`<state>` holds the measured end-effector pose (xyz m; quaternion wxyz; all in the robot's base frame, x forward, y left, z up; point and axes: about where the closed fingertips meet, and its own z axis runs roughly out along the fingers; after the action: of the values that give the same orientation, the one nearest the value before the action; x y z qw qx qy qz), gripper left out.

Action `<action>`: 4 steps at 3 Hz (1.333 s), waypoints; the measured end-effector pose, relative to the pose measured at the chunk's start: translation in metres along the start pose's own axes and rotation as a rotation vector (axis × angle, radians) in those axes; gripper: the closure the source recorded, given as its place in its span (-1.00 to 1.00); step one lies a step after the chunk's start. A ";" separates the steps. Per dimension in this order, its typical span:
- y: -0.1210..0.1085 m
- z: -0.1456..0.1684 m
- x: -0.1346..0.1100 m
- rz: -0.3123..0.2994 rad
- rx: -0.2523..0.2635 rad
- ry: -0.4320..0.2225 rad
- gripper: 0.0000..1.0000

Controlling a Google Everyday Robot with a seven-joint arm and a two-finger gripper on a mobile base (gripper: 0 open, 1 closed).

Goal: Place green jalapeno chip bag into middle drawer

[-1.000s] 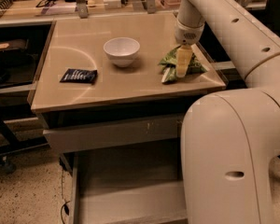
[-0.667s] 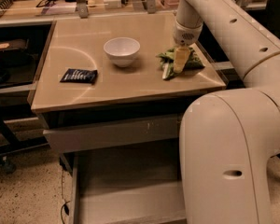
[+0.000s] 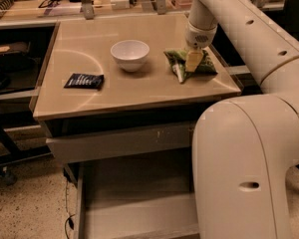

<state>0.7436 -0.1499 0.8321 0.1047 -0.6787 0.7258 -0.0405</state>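
Note:
The green jalapeno chip bag [image 3: 177, 62] is at the right side of the tan tabletop [image 3: 139, 91], to the right of the white bowl. My gripper [image 3: 193, 60] comes down from above and is shut on the bag's middle, with a pale finger pressed against the foil. Whether the bag is lifted off the top or rests on it I cannot tell. The middle drawer [image 3: 134, 178] is pulled out below the table front, with its grey-beige floor bare. Its right part is hidden behind my arm.
A white bowl [image 3: 130, 54] stands mid-table. A flat dark-blue packet [image 3: 84, 80] lies at the left. A drawer front with pale scratch marks [image 3: 119, 141] sits just under the tabletop. My bulky white arm body [image 3: 244, 173] fills the lower right. Cluttered benches stand behind.
The gripper has closed on the green bag, and both are still in about the same place. The bowl, the packet and the drawer have not moved.

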 end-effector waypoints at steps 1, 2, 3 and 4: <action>0.000 0.000 0.000 0.000 0.000 0.000 1.00; -0.001 -0.001 -0.001 0.000 0.005 0.000 1.00; 0.009 -0.013 -0.002 0.029 0.020 0.004 1.00; 0.035 -0.024 0.002 0.070 0.017 0.015 1.00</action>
<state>0.7047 -0.1511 0.8481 0.1065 -0.6516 0.7495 -0.0482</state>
